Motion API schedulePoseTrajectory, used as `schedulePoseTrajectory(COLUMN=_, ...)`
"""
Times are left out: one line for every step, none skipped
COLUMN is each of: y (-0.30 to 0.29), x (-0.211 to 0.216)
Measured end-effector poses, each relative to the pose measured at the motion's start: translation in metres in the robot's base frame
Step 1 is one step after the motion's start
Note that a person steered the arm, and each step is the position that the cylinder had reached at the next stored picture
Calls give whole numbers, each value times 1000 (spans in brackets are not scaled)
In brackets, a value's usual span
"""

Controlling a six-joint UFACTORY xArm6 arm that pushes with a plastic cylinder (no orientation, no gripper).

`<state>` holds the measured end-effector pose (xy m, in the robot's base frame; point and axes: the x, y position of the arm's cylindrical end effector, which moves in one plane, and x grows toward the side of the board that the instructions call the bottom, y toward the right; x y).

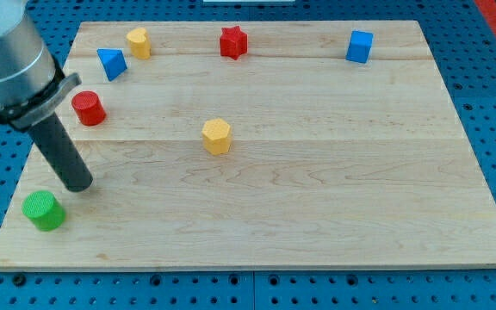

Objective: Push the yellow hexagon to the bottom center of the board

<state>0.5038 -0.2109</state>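
Just behind and to the right of the green cylinder (pixel 42 211), my tip (pixel 79 184) rests, far from the yellow hexagon (pixel 217 136).

We see the wooden board (pixel 317 215) under bright, even light with no glare on it. Shadows are soft and short, hugging each block; the yellow hexagon (pixel 217 136) casts only a faint one. Focus stays fairly sharp across the view, though edges look slightly soft and compressed.

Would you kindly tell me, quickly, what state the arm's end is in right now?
No hand here: my tip is a bare rod end, holding nothing.
It touches no block, sitting just behind and to the right of the green cylinder, well left of the yellow hexagon.
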Motion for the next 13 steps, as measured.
schedulePoseTrajectory(y=-13, x=-22)
schedulePoseTrajectory(y=-31, x=-34)
schedulePoseTrajectory(y=-40, x=-46)
schedulePoseTrajectory(y=-25, x=-51)
schedulePoseTrajectory(y=0, x=-54)
schedulePoseTrajectory(y=9, x=-54)
schedulePoseTrajectory(y=47, x=-66)
schedulePoseTrajectory(y=97, x=-87)
schedulePoseTrajectory(y=138, x=-89)
schedulePoseTrajectory(y=158, x=-72)
schedulePoseTrajectory(y=174, x=-71)
schedulePoseTrajectory(y=189, x=-71)
schedulePoseTrajectory(y=196, x=-70)
